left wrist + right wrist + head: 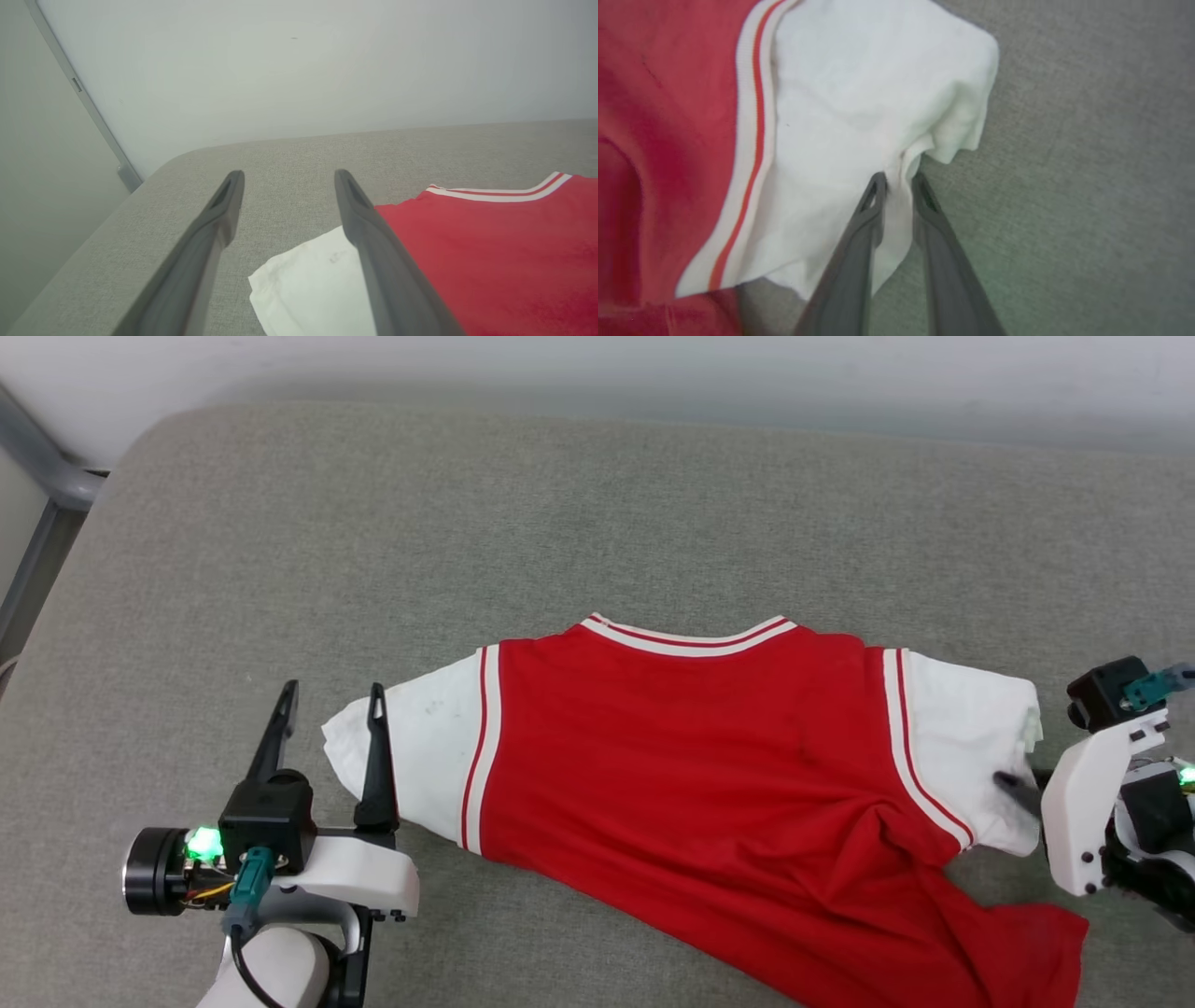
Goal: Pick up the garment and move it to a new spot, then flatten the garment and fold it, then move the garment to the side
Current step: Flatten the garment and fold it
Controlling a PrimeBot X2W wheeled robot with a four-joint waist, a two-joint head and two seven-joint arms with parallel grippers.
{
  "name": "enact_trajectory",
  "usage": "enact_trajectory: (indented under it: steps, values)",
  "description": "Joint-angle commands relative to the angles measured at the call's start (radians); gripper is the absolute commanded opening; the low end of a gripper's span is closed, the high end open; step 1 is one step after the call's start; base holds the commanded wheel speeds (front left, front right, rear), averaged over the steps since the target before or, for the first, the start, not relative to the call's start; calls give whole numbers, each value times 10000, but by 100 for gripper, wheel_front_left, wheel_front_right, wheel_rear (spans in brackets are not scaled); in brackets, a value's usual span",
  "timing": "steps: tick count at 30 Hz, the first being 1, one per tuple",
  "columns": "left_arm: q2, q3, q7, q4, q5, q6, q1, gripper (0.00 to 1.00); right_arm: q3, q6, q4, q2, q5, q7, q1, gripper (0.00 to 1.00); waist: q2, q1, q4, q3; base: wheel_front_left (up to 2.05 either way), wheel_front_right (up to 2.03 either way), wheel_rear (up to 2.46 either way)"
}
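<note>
Garment [691, 747] stretches left-to-right across mid-frame, right gripper [898, 178] pinching its right sleeve [859, 102], left gripper [333, 691] wide open at its left sleeve [425, 756].

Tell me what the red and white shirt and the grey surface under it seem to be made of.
The garment: looks like soft knit cloth, perhaps cotton or a blend, matte; it drapes in loose wrinkles, with ribbed-looking striped trim. The grey surface: woven upholstery fabric, matte, with a fine flecked weave and a rounded, padded-looking corner; its filling cannot be told.
</note>
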Motion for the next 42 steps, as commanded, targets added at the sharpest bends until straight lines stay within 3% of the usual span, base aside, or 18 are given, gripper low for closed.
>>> enact_trajectory:
  steps: [1, 11, 18, 26, 33, 34, 35, 42]
  values:
    - [-142, 207, -23, 48, 168, -160, 163, 100, 87, -8, 152, -96, -36, -429, -292, 0, -1, -1, -142, -129, 0, 0, 0]
    - [-711, 939, -23, 228, 797, -747, 551, 100, -384, -8, 594, -577, -119, -2125, -1486, 0, -1, -1, -467, -510, 0, 0, 0]
    - [-1110, 1322, -23, 329, 1181, -1135, 781, 100, -880, -7, 1347, -769, 68, -2709, -804, 0, -1, -1, -528, -644, 0, 0, 0]
    - [-1381, 1808, -23, 416, 1474, -1497, 957, 100, -1731, -7, 2887, -347, 605, -3337, 521, 0, -1, -1, -600, -644, 0, 0, 0]
    - [-1608, 2114, -24, 513, 1738, -1728, 1103, 100, -1892, -5, 3873, 340, 903, -3778, 1154, 0, -1, -1, -721, -668, 0, 0, 0]
    - [-1634, 2143, -24, 542, 1753, -1759, 1140, 100, -1939, -5, 3962, 389, 879, -3990, 1122, 36, -1, -1, -757, -709, 0, 0, 0]
    - [-1651, 2170, -24, 572, 1790, -1792, 1184, 100, -1997, -5, 4041, 418, 834, -4259, 1088, 100, -1, -1, -791, -755, 0, 0, 0]
    - [-1693, 2416, -24, 779, 1908, -2028, 1375, 100, -2531, -5, 4330, 381, 117, -6606, 1016, 100, -1, -1, -982, -1191, 0, 0, 0]
